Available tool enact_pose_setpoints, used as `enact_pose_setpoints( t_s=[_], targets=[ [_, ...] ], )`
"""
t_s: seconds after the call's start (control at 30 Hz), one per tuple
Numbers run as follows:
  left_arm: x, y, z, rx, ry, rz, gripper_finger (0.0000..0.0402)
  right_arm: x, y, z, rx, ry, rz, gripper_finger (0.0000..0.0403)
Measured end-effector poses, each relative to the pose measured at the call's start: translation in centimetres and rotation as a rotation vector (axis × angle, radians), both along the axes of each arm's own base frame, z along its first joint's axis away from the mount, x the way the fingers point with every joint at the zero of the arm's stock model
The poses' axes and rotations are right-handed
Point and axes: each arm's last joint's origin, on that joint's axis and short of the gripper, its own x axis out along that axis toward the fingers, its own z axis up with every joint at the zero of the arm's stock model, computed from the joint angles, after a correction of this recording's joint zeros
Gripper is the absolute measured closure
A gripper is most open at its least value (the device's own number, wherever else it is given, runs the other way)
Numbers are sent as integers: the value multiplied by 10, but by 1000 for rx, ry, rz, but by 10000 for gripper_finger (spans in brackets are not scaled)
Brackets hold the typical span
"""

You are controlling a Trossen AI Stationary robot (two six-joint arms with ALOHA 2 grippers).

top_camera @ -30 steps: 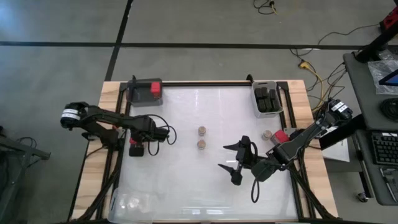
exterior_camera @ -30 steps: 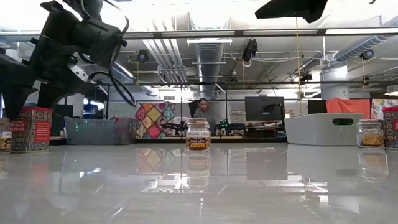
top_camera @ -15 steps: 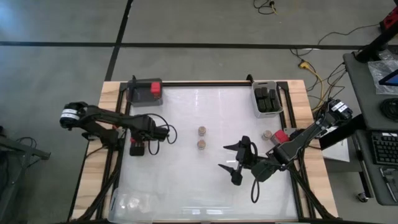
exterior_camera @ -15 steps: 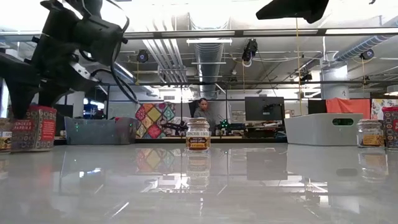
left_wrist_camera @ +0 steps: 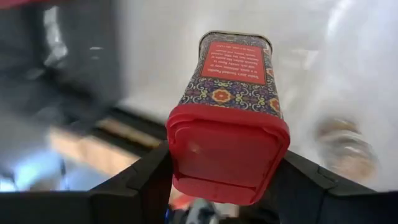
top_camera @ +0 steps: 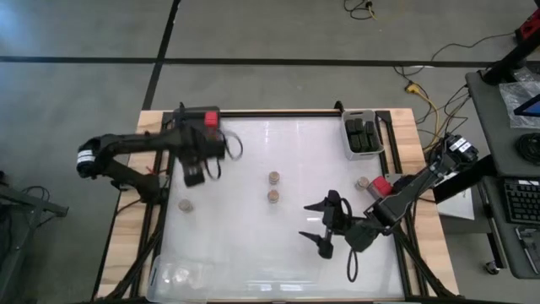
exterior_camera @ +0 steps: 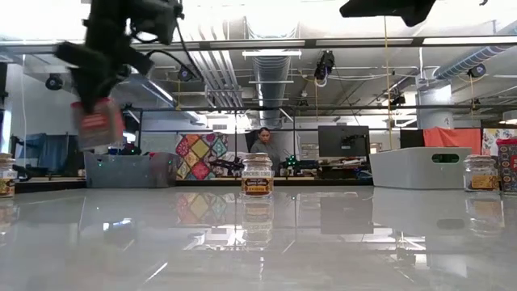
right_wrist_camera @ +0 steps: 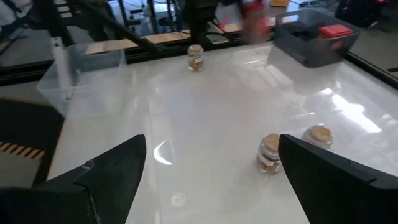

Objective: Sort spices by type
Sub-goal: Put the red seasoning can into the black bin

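My left gripper [top_camera: 196,174] hangs above the table's far-left part, shut on a red blocky spice tin [exterior_camera: 97,125] that is off the table. The tin fills the left wrist view [left_wrist_camera: 231,106]. A grey bin [top_camera: 187,127] at the far-left corner holds another red tin [top_camera: 211,120]. Tan-topped jars stand on their bases at the left [top_camera: 185,205], the middle [top_camera: 274,178] [top_camera: 273,196] and the right [top_camera: 362,182], the last beside a red tin [top_camera: 380,186]. Black tins lie in the white bin [top_camera: 363,135]. My right gripper [top_camera: 325,226] is open over the near-right part. My left gripper holds the red tin by its red cap end [left_wrist_camera: 227,152], pinched between the two fingers [left_wrist_camera: 144,180], one on each side of the cap. The fingers come from above. The tin hangs below them, lifted clear of the table, its patterned body [left_wrist_camera: 239,68] pointing away from the wrist.
A clear bin [top_camera: 177,272] sits at the near-left corner, seen also in the right wrist view [right_wrist_camera: 81,62]. The table's wooden rim and dark frame rails [top_camera: 152,211] run along both sides. A person [exterior_camera: 262,145] sits far behind the table.
My left gripper has lifted the red tin off the table's left part and carried it up and toward the far edge, nearer the grey bin. The tan jar that stood beside the tin stays in place. My right gripper has shifted slightly toward the near edge.
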Motion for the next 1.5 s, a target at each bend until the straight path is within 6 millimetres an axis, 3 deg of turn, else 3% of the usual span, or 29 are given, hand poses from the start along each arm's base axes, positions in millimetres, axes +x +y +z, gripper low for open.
enact_pose_setpoints(
  t_s=[0.27, 0.5, 0.63, 0.87, 1.07, 1.5],
  targets=[
    [-24, 101, 32, 119, -123, 473, 197, -10, 15, 0, 28, -6, 44, 46],
    [-55, 174, 18, 27, -112, 794, 196, -15, 21, 0, 37, -7, 65, 46],
    [-43, 198, 18, -25, -148, 828, 196, -16, 22, 0, 40, -5, 68, 46],
    [-28, 234, 6, -78, -72, 909, 196, -19, 23, -3, 20, 22, 78, 46],
    [-37, 253, -6, -113, -95, 1063, 196, -29, 31, -6, 25, 55, 103, 46],
    [-41, 263, -22, -52, -63, 1295, 196, -40, 42, -8, 7, 70, 156, 46]
  ],
)
